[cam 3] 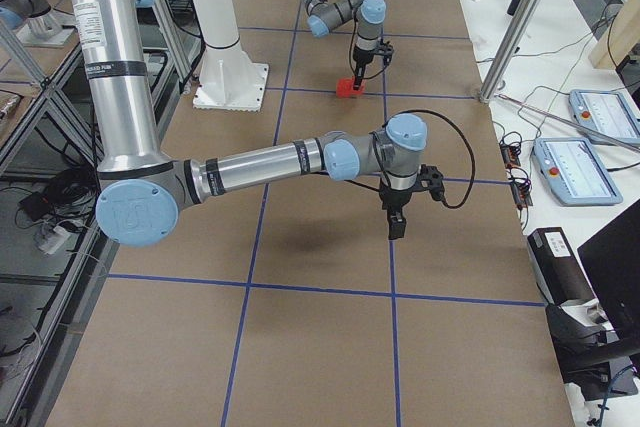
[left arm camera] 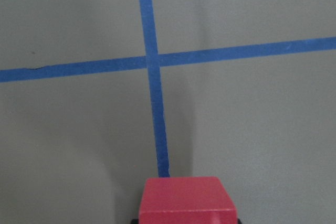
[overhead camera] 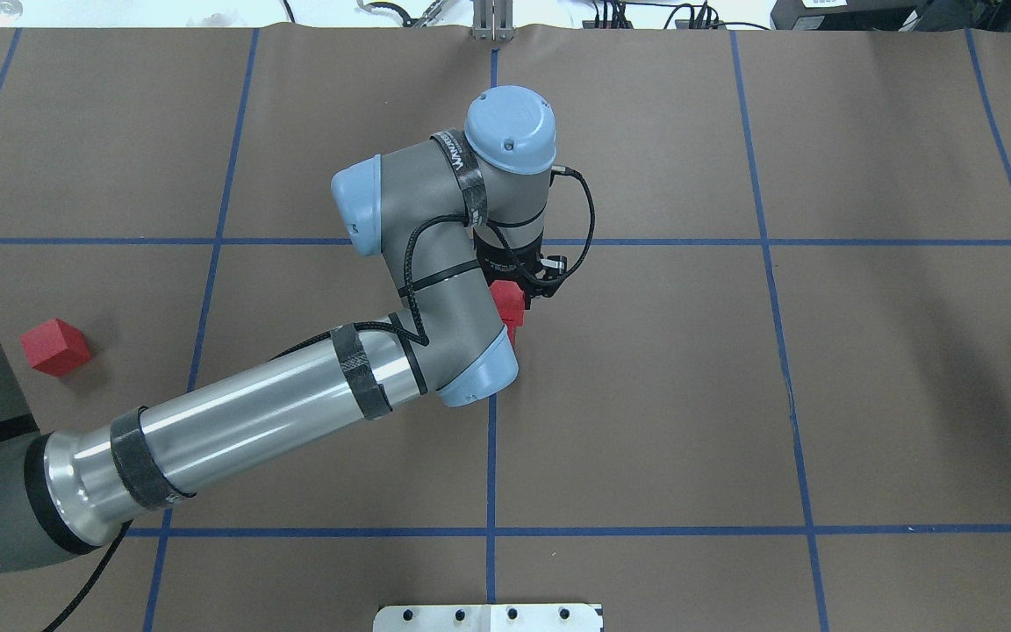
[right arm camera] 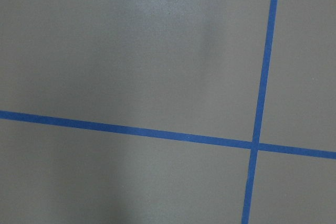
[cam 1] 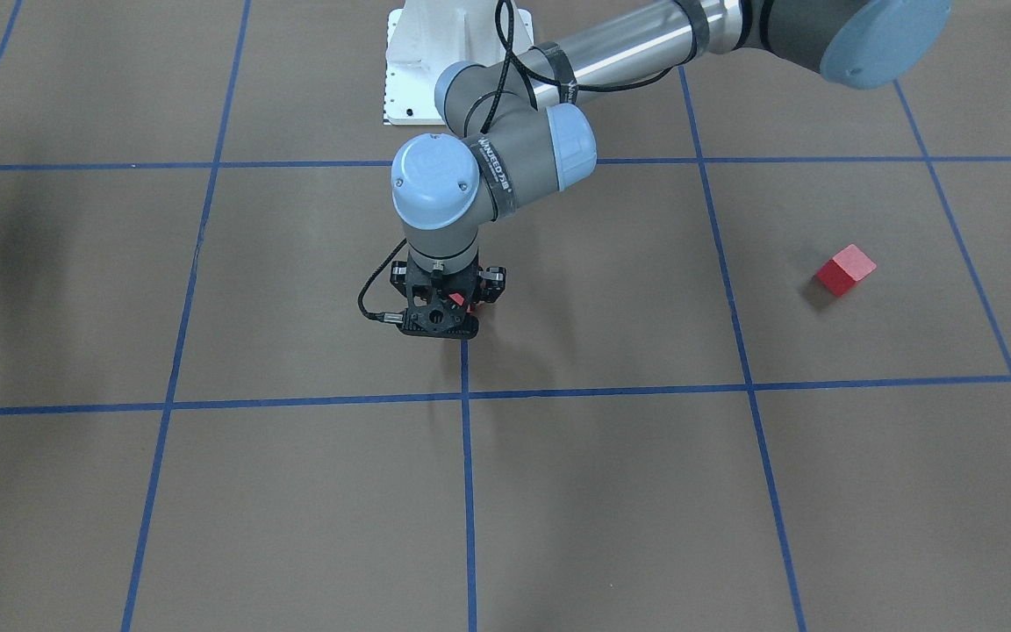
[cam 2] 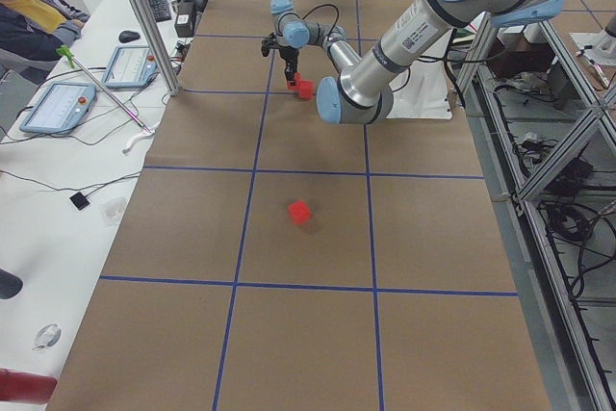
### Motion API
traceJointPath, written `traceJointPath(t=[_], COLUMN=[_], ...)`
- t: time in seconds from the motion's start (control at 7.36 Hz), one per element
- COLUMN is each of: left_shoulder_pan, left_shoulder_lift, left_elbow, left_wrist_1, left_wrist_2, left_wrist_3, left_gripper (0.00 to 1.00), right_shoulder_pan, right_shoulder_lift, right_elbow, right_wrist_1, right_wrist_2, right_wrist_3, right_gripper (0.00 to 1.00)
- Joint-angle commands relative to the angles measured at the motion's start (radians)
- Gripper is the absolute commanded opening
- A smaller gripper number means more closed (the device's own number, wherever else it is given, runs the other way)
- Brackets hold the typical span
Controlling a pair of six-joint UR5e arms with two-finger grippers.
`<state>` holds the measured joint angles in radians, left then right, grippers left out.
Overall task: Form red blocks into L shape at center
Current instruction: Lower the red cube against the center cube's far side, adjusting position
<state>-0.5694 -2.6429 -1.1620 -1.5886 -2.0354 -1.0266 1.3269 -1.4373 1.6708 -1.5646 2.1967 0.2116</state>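
Blue tape grids the brown table (cam 1: 611,491). The left fingers (cam 2: 290,68) grip one red block (left arm camera: 186,203) on the middle line (cam 1: 468,491), just beside a second block (cam 2: 308,91). The third block (cam 1: 845,269) lies well apart. I cannot tell how the right fingers (cam 3: 395,222) stand. A person (cam 2: 29,12) sits alongside.

Red blocks (cam 1: 845,269) matte, smooth; table cover (cam 1: 611,491) matte brown paper; arm tube (overhead camera: 242,421) polished metal; joint caps (overhead camera: 510,132) smooth blue plastic.

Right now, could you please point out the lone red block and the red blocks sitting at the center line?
lone red block (overhead camera: 53,339): overhead view, on its top face.
center red blocks (overhead camera: 510,303): overhead view, on the exposed red face.
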Motion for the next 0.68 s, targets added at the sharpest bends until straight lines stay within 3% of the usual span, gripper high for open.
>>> traceJointPath(t=[0.0, 0.54], left_shoulder_pan=[0.019, 0.017], left_shoulder_lift=[0.003, 0.009], left_elbow=[0.001, -0.005], left_wrist_1=[-0.030, -0.033], left_wrist_2=[0.048, 0.055], left_wrist_3=[-0.009, -0.024], left_gripper=[0.00, 0.00], right_shoulder_pan=[0.002, 0.000], right_shoulder_lift=[0.000, 0.002], right_elbow=[0.000, 0.000], right_wrist_1=[0.000, 0.000], right_wrist_2=[0.000, 0.000], right_wrist_3=[0.000, 0.000], right_gripper=[0.99, 0.99])
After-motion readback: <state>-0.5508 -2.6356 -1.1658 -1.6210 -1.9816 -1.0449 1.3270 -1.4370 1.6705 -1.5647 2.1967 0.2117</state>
